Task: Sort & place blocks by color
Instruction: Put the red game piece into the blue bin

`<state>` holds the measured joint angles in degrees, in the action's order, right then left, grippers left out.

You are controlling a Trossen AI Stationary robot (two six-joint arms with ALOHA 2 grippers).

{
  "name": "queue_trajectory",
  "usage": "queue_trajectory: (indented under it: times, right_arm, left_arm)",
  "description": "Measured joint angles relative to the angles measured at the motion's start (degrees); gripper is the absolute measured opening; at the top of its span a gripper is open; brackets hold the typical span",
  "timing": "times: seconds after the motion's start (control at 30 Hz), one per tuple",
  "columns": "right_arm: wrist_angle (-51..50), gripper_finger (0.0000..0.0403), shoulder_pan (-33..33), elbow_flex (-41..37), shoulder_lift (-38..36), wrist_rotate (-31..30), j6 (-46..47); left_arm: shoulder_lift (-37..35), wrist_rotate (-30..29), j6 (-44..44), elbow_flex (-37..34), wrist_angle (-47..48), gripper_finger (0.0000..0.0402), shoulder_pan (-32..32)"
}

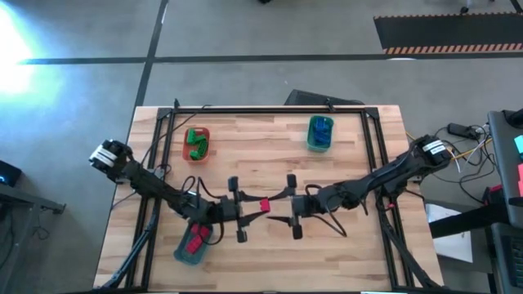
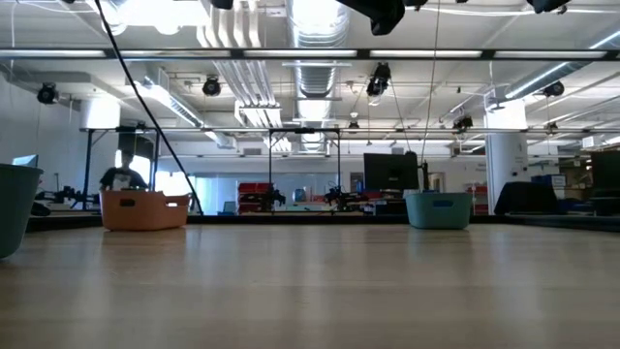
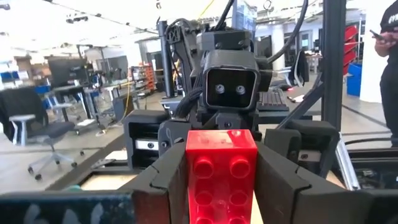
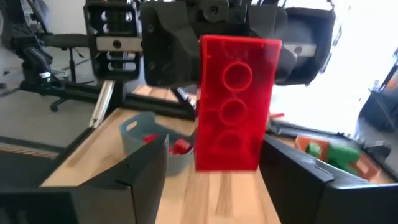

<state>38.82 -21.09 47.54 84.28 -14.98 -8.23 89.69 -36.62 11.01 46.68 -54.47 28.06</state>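
Above the middle of the wooden surface [image 1: 270,155] the two arms meet, and a red block [image 1: 264,204] is between them. The left gripper [image 1: 243,207] has its fingers [image 3: 165,180] pressed on both sides of this block — in the left wrist view the block [image 3: 221,174] sits tight between the dark pads, studs facing the camera. The right gripper [image 1: 291,207] is just beside the block on the other side. In the right wrist view the same block [image 4: 233,102] stands upright in front of the camera, and the right fingers [image 4: 140,174] are apart from it on both sides, so they are spread and do not hold it.

The other blocks lie in trays. The orange-red tray [image 1: 196,144], far on the left side of the surface, holds green blocks [image 1: 196,140]. The green tray [image 1: 319,133], far on the right side, holds blue blocks [image 1: 320,127]. The teal tray [image 1: 193,245] is near the front edge under the left arm — it holds red blocks [image 1: 196,237].
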Motion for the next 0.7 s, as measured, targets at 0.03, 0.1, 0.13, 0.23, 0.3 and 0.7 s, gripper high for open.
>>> queue_trajectory:
  times: [0.03, 0.1, 0.13, 0.23, 0.3, 0.7]
  right_arm:
    - [-1.84, 0.0233, -0.01, 0.12, -0.72, 0.06, 1.01]
    - [-6.71, 0.0248, -0.04, 0.75, -2.3, 0.21, 2.86]
    - [-9.74, 0.0256, -0.01, 1.24, -3.31, 0.23, 3.97]
    - [-19.2, 0.0277, -0.02, 2.99, -6.37, 0.14, 8.21]
    - [-26.52, 0.0287, -0.01, 4.47, -8.48, 0.03, 11.29]
    - [-40.32, 0.0285, -0.45, 5.41, -12.32, -0.05, 18.14]
  left_arm:
    - [-0.21, -0.22, -0.83, -0.09, 0.42, 0.0123, 0.19]
    - [-0.78, -1.16, -3.22, -0.09, 2.83, 0.0123, 0.63]
    - [-1.29, -1.92, -4.74, 0.0, 5.36, 0.0123, 0.93]
    - [-4.06, -4.42, -11.67, 0.45, 17.37, 0.0123, 1.87]
    - [-6.98, -5.67, -18.93, 0.85, 29.58, 0.0123, 2.42]
    - [-16.58, 30.05, -90.53, 6.81, 101.0, 0.0123, 6.14]
